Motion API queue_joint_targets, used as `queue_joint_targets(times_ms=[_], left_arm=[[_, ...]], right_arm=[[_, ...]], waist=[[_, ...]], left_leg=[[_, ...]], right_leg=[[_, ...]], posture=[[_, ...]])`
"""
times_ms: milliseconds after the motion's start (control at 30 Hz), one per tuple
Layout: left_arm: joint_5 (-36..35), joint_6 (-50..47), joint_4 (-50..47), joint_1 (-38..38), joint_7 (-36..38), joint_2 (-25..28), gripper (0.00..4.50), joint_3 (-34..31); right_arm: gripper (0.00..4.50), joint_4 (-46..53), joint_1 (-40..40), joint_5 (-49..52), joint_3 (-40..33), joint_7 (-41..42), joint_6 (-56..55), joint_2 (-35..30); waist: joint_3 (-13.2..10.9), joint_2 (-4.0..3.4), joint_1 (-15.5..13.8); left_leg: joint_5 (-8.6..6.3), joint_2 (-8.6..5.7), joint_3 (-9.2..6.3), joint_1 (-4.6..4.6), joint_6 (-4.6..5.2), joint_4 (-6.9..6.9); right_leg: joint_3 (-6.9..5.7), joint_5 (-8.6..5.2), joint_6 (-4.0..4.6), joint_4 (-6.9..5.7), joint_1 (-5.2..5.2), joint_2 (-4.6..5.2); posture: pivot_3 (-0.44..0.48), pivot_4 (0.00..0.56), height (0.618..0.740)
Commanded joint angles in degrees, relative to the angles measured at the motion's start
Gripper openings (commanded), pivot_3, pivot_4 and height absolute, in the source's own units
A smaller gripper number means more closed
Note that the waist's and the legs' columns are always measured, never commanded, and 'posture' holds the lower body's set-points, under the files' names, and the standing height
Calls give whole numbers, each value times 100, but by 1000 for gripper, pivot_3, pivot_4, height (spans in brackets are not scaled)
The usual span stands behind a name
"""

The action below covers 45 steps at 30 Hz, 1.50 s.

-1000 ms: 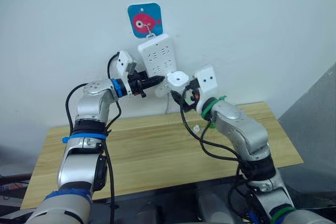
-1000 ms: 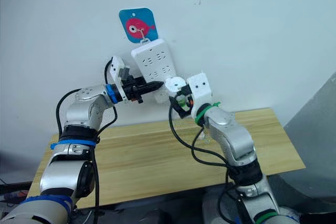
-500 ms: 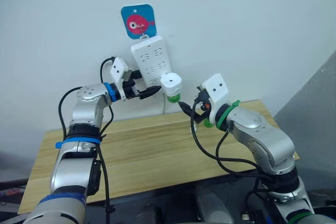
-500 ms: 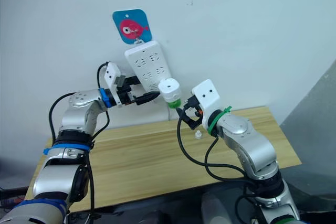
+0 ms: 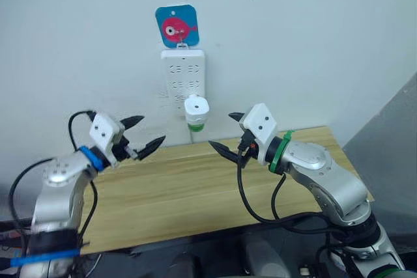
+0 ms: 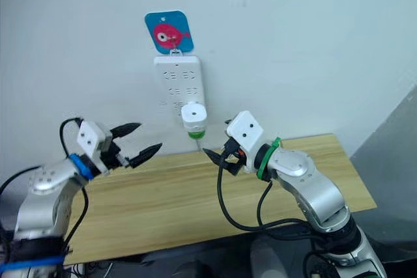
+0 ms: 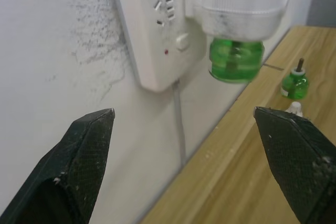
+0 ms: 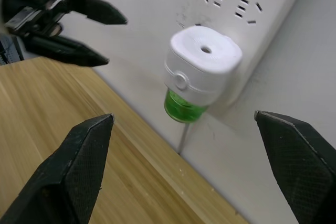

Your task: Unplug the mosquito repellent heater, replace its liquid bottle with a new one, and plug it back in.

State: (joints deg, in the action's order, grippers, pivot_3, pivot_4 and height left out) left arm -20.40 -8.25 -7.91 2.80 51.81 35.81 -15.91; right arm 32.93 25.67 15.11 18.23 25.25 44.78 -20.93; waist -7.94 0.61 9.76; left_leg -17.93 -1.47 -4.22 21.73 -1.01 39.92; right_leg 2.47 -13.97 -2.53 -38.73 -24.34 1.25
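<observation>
The white mosquito repellent heater (image 5: 195,107) sits plugged into the lower part of the white power strip (image 5: 184,73) on the wall. A green liquid bottle (image 7: 235,59) is fitted under it. My left gripper (image 5: 151,130) hangs open and empty to the left of the heater, well clear of it. On the heater's right, my right gripper (image 5: 221,129) is also open and empty, a short way off. Another small green bottle (image 7: 292,84) with a dark wick stands on the table near the wall, with a white cap (image 7: 294,108) beside it.
The wooden table (image 5: 182,193) stands against the white wall below the strip. A blue card with a pink fish (image 5: 176,25) hangs above the strip, and the strip's cable (image 7: 179,129) runs down behind the table. A grey panel (image 5: 391,141) is at the right.
My left gripper opened and drew back down and to the left, away from the strip. My right gripper pulled back from the heater. The strip now hangs straight.
</observation>
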Motion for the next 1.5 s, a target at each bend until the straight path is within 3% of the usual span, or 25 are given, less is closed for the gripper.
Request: queue_joint_targets(times_ms=[33,167,400,1500], left_arm=[[-421,-43,-1308,-665,133,6,4500,39],[-548,-46,-1935,-1011,34,-76,4500,243],[-709,-149,-2510,-1110,-110,-126,4500,462],[-594,121,-2383,-1055,-162,-126,4500,902]], right_arm=[[3866,-72,136,-13,63,127,-273,127],[2522,-497,285,-287,288,173,-549,199],[26,-1015,427,-602,429,66,-880,542],[26,-1956,742,-1335,329,-291,-1057,1391]], waist=[[-1,-1,-64],[-1,-1,-208],[0,0,-197],[-1,-2,-181]], left_leg=[[-1,0,4,-3,0,-1],[1,0,2,-21,-1,0],[0,0,8,-35,0,-3],[0,3,10,-38,0,-7]], right_leg=[[2,0,0,-1,2,0],[-5,0,2,-3,19,0],[-4,-2,4,-5,28,-7],[-3,-5,8,-7,27,-11]], posture=[[-165,126,730],[-151,122,730],[-147,118,730],[-148,116,730]])
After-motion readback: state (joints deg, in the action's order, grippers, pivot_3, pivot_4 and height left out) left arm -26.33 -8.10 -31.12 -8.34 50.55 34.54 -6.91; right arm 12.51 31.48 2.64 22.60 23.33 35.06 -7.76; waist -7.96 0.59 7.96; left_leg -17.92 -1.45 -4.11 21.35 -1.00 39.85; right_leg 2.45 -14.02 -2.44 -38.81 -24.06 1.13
